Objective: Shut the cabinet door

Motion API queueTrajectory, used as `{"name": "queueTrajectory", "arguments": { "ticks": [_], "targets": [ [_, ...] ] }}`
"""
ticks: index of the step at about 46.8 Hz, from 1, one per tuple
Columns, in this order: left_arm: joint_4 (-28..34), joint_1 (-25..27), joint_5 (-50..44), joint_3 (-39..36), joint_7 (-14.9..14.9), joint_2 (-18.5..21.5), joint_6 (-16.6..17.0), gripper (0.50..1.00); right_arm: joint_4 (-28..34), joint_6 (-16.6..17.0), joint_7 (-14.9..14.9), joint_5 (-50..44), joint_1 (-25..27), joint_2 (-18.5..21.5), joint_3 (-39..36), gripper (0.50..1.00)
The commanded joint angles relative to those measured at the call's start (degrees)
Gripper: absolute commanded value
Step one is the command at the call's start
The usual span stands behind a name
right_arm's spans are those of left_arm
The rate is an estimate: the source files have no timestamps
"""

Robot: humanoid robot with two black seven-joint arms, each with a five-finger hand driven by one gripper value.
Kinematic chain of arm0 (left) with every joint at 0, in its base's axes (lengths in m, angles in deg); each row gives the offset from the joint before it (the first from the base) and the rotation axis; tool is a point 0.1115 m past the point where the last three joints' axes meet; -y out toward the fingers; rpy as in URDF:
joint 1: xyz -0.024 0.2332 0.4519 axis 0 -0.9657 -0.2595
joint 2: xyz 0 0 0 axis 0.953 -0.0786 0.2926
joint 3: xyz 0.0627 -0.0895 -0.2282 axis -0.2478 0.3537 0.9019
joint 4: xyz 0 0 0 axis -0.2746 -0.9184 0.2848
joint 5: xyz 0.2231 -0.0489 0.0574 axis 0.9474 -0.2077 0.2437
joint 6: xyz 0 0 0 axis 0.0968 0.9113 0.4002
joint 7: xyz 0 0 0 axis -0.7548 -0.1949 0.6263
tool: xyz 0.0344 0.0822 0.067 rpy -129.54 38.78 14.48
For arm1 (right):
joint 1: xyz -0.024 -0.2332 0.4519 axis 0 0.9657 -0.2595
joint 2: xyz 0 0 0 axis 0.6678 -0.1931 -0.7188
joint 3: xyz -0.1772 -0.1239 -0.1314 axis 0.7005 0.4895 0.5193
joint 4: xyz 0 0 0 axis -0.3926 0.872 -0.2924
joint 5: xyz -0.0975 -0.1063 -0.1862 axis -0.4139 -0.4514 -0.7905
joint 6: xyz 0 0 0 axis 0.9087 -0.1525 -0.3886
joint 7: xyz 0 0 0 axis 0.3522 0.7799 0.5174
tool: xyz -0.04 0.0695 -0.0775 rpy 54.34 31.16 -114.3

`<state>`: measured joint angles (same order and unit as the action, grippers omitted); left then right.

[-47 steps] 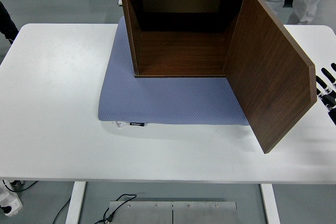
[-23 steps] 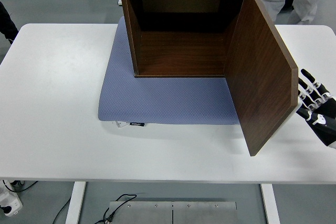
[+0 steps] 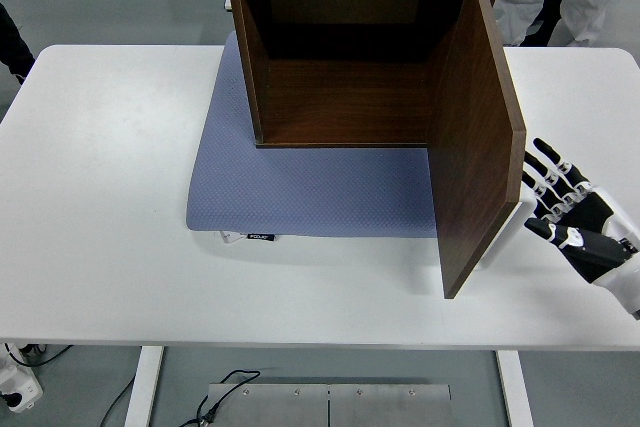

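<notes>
One cabinet [image 3: 345,47] sat on one blue mat [image 3: 300,187], its single door [image 3: 478,137] standing ajar; one right hand [image 3: 565,209], fingers spread and empty, was just beside the door's outer face.

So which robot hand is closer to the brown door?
The right hand. It sits just behind the cabinet door on its right side, fingers spread flat at the door's outer face. The left hand is not in view at all.
</notes>
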<state>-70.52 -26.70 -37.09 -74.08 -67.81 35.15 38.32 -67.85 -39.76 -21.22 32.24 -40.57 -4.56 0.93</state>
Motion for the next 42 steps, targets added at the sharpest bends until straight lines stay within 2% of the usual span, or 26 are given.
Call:
{"name": "queueTrajectory", "arguments": {
  "ticks": [1,20,42],
  "targets": [
    [0.0,0.01,-0.05,0.02,0.01,0.0,-0.01,1.0,0.01,0.0,0.0,-0.11,-0.93,0.59,1.11,1.0],
    [0.0,0.01,0.04,0.02,0.01,0.0,-0.01,1.0,1.06,-0.09,-0.09,-0.98,-7.17,4.89,7.87,1.0],
    [0.0,-0.07,-0.05,0.02,0.01,0.0,-0.01,1.0,5.02,-0.09,-0.09,-0.9,-15.87,7.62,12.71,1.0]
  ]
}}
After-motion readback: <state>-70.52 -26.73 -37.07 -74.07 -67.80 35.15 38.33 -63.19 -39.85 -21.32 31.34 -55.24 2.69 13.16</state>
